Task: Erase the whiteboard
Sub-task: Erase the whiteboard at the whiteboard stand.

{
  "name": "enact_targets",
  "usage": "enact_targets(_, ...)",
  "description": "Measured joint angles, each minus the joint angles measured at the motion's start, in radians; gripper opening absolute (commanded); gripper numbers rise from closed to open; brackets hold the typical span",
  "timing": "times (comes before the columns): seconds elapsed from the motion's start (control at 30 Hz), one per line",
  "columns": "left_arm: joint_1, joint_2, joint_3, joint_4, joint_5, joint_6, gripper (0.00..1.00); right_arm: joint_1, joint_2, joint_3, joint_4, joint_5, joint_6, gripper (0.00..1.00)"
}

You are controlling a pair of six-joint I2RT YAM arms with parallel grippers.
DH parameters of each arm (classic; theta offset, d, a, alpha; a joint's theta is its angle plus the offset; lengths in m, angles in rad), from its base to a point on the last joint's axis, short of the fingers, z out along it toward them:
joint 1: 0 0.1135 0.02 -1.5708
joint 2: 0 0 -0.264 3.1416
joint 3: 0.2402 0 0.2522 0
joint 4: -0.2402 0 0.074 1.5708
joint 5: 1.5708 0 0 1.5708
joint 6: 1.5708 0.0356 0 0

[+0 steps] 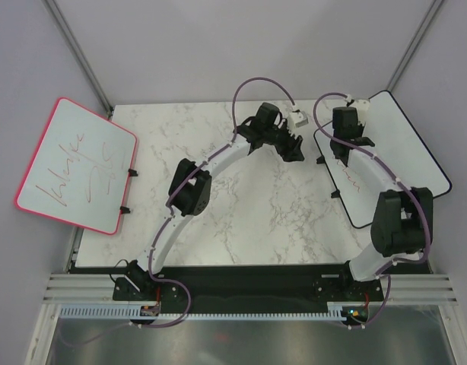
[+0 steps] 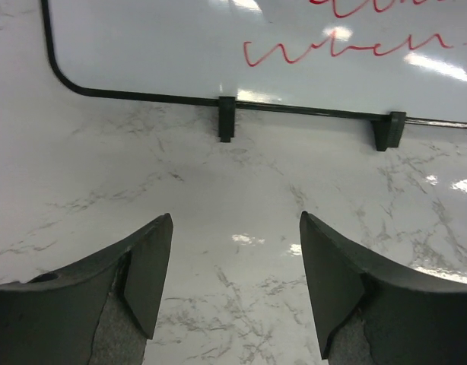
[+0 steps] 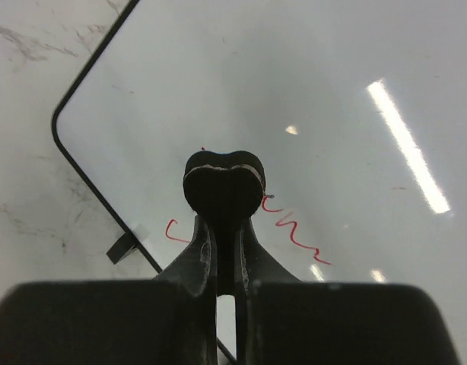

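Black-framed whiteboard (image 1: 405,152) lies flat at the right side of the marble table (image 1: 249,205), with red handwriting (image 3: 293,228) near its left edge, the right gripper (image 3: 223,173) pressed together over that writing, and the left gripper (image 2: 235,220) spread above bare marble just beside the board.
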Motion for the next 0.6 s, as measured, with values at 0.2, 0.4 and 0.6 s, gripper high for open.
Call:
enact_targets(0.2, -0.076, 0.0, -0.055, -0.018, 0.081, -0.012, 0.83, -0.001, -0.199, -0.006, -0.054, 0.006, 0.084, 0.0)
enact_targets(0.4, -0.189, 0.0, -0.121, -0.056, 0.034, -0.012, 0.86, -0.043, -0.324, -0.053, -0.086, 0.005, 0.145, 0.0)
enact_targets(0.6, -0.273, -0.01, -0.161, -0.034, -0.108, -0.053, 0.87, -0.052, -0.426, -0.087, -0.109, -0.009, 0.164, 0.0)
